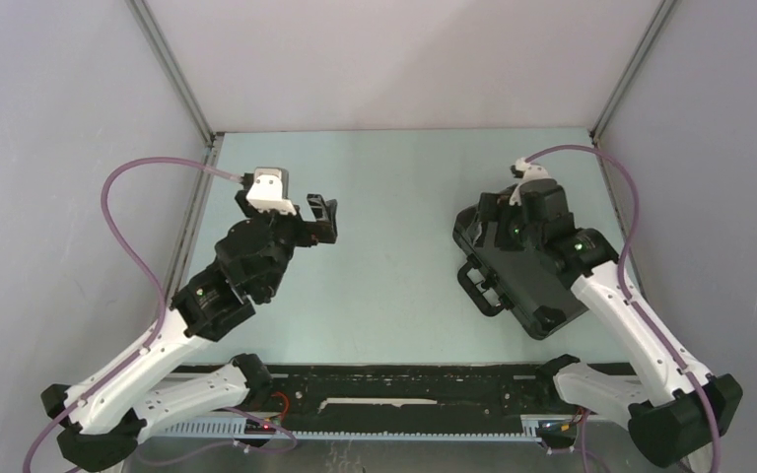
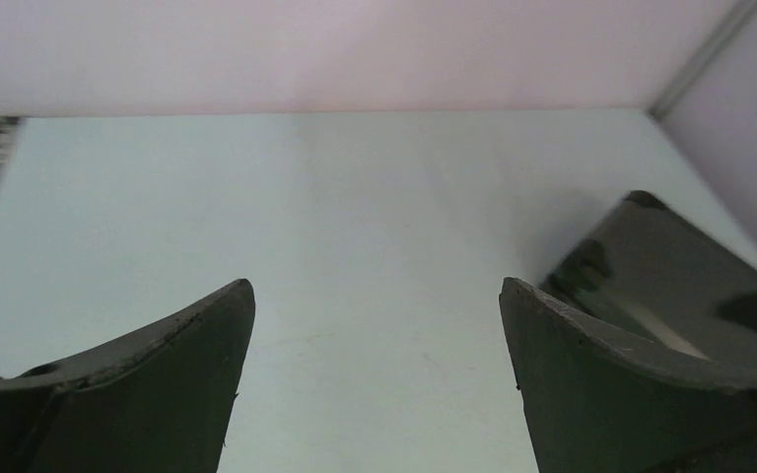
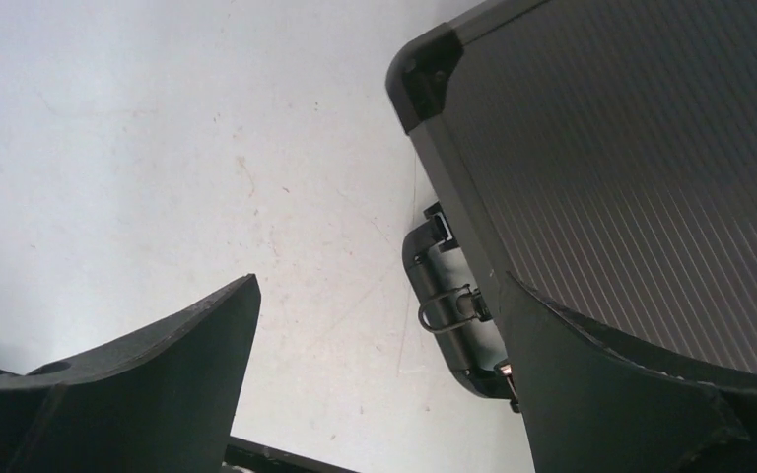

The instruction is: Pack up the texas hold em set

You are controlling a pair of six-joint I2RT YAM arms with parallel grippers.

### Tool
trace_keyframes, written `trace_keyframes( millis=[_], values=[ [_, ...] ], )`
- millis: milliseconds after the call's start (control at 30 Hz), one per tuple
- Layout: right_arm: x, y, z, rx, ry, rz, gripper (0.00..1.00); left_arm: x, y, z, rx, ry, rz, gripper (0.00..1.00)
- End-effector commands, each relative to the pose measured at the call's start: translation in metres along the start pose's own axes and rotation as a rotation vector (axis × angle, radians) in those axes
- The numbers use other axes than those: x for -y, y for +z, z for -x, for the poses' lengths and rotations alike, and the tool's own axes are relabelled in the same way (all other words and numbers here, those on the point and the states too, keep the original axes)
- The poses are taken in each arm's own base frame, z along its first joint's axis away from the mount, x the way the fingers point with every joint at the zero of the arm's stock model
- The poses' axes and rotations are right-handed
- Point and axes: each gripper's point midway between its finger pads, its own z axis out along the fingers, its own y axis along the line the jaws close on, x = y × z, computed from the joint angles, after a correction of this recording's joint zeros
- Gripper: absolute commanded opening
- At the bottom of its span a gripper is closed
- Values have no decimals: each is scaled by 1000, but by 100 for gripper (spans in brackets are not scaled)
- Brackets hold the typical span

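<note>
Pale green table [image 1: 394, 197], grey walls. Black case [image 1: 527, 286] is seen closed at the right. Right gripper [image 3: 377, 284] is held spread wide over its far-left edge, by a latch [image 3: 450, 307]. Left gripper [image 2: 375, 286] is spread wide too, well apart at left.

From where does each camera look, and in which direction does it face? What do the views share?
Top external: above and behind the arms, looking down on the table and the closed black case; the left arm and right arm show.
Left wrist: on the left arm, facing across the table toward the far wall; the open left claw shows.
Right wrist: on the right arm, looking down at the case's corner and latch; the open right claw shows.
Shared: all three show the case.
</note>
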Motion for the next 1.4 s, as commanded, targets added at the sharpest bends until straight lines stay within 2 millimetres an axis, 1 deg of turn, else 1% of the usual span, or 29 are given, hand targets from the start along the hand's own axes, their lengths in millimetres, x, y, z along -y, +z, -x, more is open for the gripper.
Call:
trace_keyframes(
  millis=[0, 33, 100, 167, 300, 367, 433, 500, 600, 667, 700, 733, 800, 867, 900, 933, 1000, 1100, 1233, 1267, 1367],
  values=[
    [-1, 9, -5, -93, 174, 151, 100, 51, -12, 2, -100, -236, -228, 100],
    [5, 13, -5, -87, 195, 140, 100, 63, -12, -8, -141, -265, -272, 100],
    [22, 21, -4, -48, 218, 112, 100, 87, -12, -35, -246, -307, -353, 100],
    [42, 31, -8, -28, 266, 72, 100, 111, -12, -65, -365, -351, -424, 100],
    [67, 51, -32, -36, 383, 38, 99, 155, -14, -116, -559, -483, -543, 100],
    [77, 59, -45, -34, 407, 4, 97, 169, -9, -136, -605, -551, -563, 100],
    [82, 67, -60, -37, 449, 0, 93, 183, -3, -154, -638, -613, -581, 99],
    [83, 72, -78, -58, 489, 4, 90, 201, 4, -164, -662, -658, -604, 95],
    [92, 76, -101, -63, 574, -32, 86, 229, 15, -180, -709, -700, -632, 85],
    [95, 77, -117, -62, 616, -29, 80, 248, 22, -191, -732, -733, -641, 75],
    [94, 76, -118, -45, 620, -18, 78, 257, 26, -196, -744, -752, -642, 71],
    [94, 75, -118, -32, 615, -14, 78, 264, 31, -210, -773, -767, -628, 67],
    [100, 73, -119, -15, 574, -38, 78, 278, 36, -222, -798, -819, -628, 61],
    [111, 70, -118, -4, 562, -67, 78, 290, 39, -236, -827, -873, -616, 59],
    [112, 70, -118, -6, 569, -55, 78, 294, 40, -242, -837, -898, -604, 59],
    [110, 70, -118, -8, 574, -31, 78, 296, 41, -250, -847, -921, -584, 60],
    [105, 70, -117, -11, 571, 11, 78, 304, 41, -258, -846, -966, -573, 60],
    [102, 69, -116, -5, 554, 34, 77, 314, 45, -269, -854, -1012, -556, 57],
    [100, 66, -114, 23, 548, 46, 77, 316, 53, -276, -830, -1053, -521, 51],
    [100, 65, -114, 28, 545, 49, 77, 313, 53, -278, -819, -1057, -501, 50],
    [98, 66, -114, 30, 544, 59, 77, 302, 52, -289, -818, -1070, -441, 52]
  ],
)
